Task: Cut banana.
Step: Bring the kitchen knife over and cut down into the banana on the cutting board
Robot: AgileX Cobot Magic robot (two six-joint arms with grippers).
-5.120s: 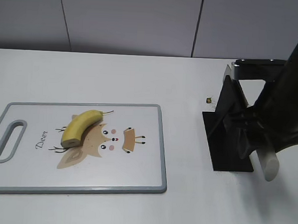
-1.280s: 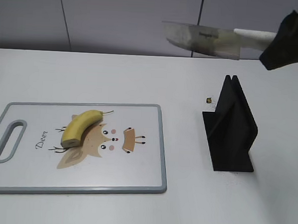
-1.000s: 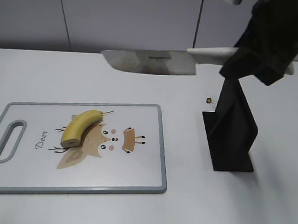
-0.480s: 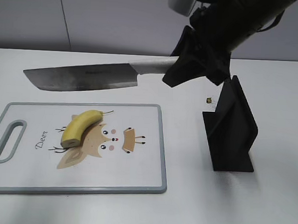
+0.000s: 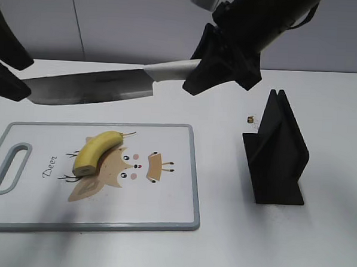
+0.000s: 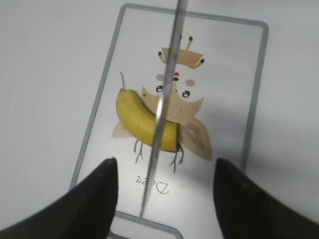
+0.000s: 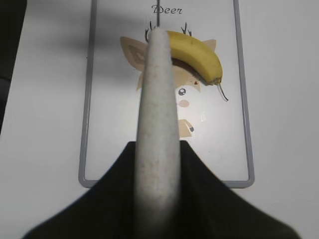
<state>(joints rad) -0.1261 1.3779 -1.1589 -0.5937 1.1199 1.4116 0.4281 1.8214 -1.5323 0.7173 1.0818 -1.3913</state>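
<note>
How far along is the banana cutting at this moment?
Done: the knife is out of the black stand, held by its handle in the right claw. In hand: blade is raised above the banana on the cutting board. Left: no new slice shows; left claw is open above the board.

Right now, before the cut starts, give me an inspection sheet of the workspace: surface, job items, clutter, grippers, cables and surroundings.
Surface: white tabletop, a few specks near the stand.
Job's things: short curved yellow banana, uncut, lying on the grey-rimmed white cutting board with a deer print; broad steel cleaver with a white handle held level in the air above the board.
Clutter: black angular knife stand, empty, right of the board; tiny dark-and-yellow object beside it.
Grippers: right gripper shut on the cleaver's handle; left gripper open, above the board's handle end, holding nothing.
Cables: nothing seen.
Surroundings: plain grey wall panels behind the table.
</note>
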